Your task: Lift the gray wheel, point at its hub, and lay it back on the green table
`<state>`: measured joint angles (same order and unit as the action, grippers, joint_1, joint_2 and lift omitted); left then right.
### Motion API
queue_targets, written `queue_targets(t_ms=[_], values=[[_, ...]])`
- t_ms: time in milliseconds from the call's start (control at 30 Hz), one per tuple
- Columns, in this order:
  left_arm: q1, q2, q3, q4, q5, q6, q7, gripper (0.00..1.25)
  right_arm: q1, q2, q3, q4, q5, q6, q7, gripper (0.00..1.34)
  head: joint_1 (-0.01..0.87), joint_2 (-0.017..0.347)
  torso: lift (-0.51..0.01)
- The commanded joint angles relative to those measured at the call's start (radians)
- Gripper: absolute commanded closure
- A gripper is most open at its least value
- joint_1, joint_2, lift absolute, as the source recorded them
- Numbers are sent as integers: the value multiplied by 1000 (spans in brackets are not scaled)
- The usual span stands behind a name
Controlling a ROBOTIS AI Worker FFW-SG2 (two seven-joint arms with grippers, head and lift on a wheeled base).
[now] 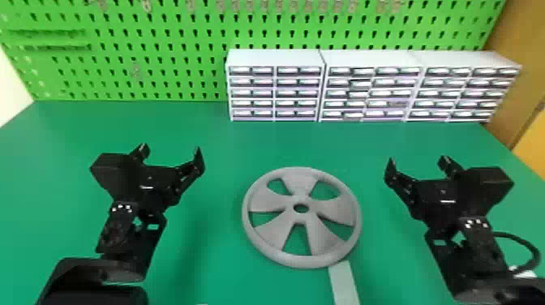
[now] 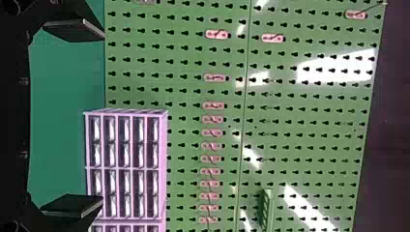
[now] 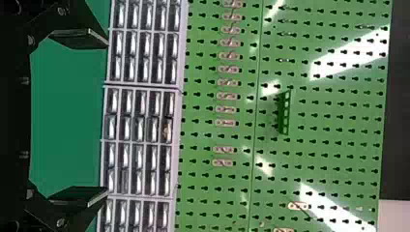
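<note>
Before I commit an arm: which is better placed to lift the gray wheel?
Right, probably, by a little: the right gripper is open and empty, and looks slightly nearer the gray wheel than the open left gripper.

By the green surface [image 1: 211,129], the gray wheel [image 1: 334,209] is borne lying flat, with a pale flat strip [image 1: 343,284] seen at its near rim, while three pale drawer cabinets [image 1: 371,61] are lined up side by side along the back, from the middle toward the right.
</note>
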<state>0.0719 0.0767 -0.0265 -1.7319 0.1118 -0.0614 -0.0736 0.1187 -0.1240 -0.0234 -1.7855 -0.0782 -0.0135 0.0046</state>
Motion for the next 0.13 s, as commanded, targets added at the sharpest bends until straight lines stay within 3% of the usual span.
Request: queue_targets(t_ms=[0, 100], values=[[-3, 0, -3, 0, 0, 0, 0, 102, -4, 0, 2, 0, 0, 1, 0, 216, 692, 48, -93], [-3, 0, -4, 0, 3, 0, 0, 102, -8, 0, 3, 0, 0, 1, 0, 217, 692, 48, -93]])
